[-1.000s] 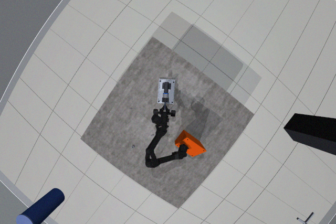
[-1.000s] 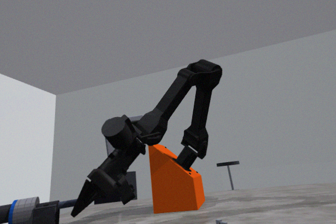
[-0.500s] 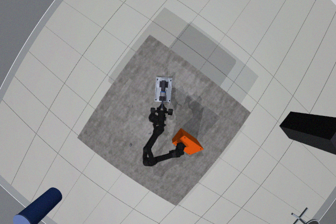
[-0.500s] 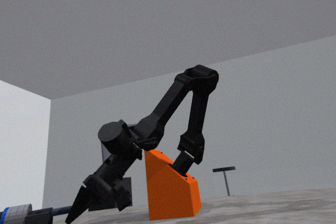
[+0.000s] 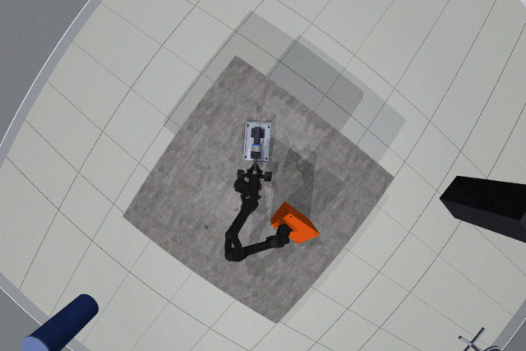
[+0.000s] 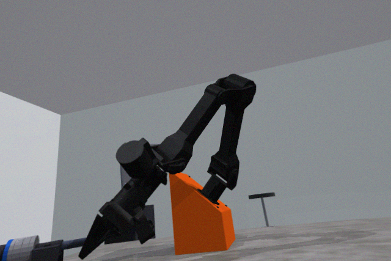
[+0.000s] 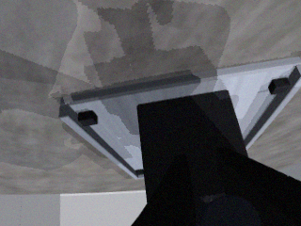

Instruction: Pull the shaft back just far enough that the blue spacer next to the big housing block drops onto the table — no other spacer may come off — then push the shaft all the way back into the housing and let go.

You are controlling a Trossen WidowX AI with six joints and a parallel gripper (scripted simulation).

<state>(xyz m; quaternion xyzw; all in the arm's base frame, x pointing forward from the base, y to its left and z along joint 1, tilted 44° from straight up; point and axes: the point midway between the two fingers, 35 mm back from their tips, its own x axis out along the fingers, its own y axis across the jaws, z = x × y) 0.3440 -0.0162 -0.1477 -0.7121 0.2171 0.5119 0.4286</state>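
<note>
My gripper [image 5: 255, 165] is shut on the thin dark shaft [image 6: 73, 243] in front of the small dark support block [image 5: 256, 154] [image 6: 49, 250] [image 7: 185, 124]. Behind that block, grey spacers [image 5: 256, 149] [image 6: 24, 247] sit side by side on the shaft. The blue spacer [image 6: 7, 249] is up on the shaft at their far end, against a dark cylindrical part that runs to the big housing block [image 5: 256, 131]. No gap shows between them. The fingertips are partly hidden, and the wrist view does not show the spacers.
The blocks stand on a pale base plate [image 5: 265, 143] [image 7: 118, 118] with dark screws at its corners. The orange arm base [image 5: 302, 228] [image 6: 201, 226] stands to the right of the arm in the top view. A tiny grey object [image 5: 205, 227] lies on the table left of the arm.
</note>
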